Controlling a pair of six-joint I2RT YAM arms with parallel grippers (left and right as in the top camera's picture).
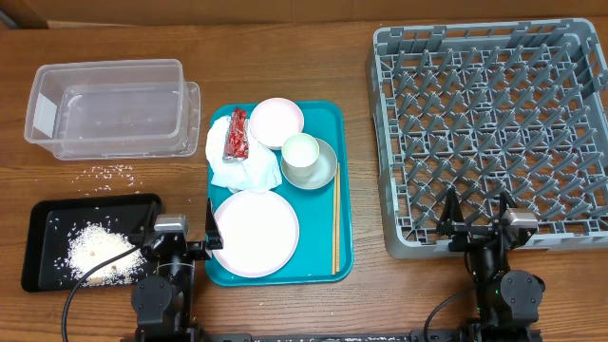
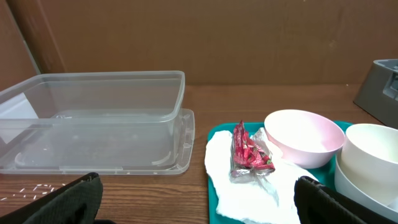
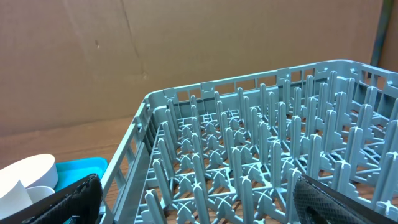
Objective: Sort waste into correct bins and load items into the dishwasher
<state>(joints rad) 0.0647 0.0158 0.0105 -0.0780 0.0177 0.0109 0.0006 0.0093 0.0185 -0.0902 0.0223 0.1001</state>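
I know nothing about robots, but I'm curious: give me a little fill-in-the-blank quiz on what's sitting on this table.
1. The red snack wrapper lies on the crumpled white ____.
2. The whitish cup sits inside the grey-green ____.
3. The wooden chopsticks lie on the ____ serving tray.
4. The black tray holds a heap of loose ____.
Missing words: napkin, bowl, teal, rice.

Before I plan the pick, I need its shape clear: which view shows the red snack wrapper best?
Left wrist: the red wrapper is close and sharp, crinkles visible, lying on the napkin. Overhead shows it small, from above, shape only. The right wrist view misses it entirely.
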